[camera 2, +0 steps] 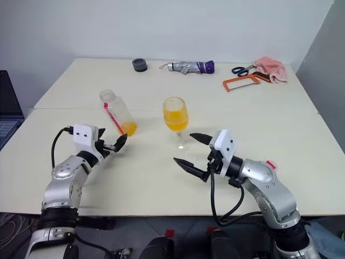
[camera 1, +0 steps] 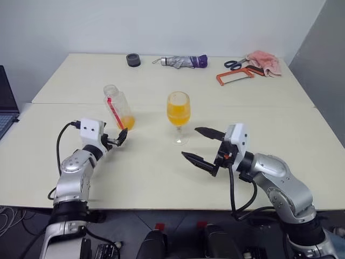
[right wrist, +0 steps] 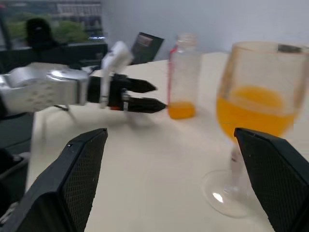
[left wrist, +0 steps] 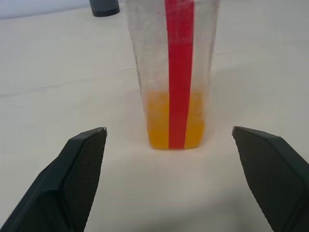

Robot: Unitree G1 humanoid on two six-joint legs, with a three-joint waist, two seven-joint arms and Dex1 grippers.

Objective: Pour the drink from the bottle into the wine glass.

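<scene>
Head stereo pair looks down over the table (camera 1: 161,178); the left wrist camera faces the bottle (left wrist: 174,72) low and close, the right one the wine glass

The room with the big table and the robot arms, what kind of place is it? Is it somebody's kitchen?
Probably not a kitchen; more likely a workroom or lab. The plain table against a bare wall holds odd bits: a hacksaw, scissors and a folded umbrella. A laptop sits at the side.

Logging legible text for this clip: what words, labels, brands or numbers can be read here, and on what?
None can be read.
The bottle carries a plain red strip; no lettering shows on it.
The wine glass is unmarked.
The umbrella and the saw at the far edge are too small to show any print.
</scene>
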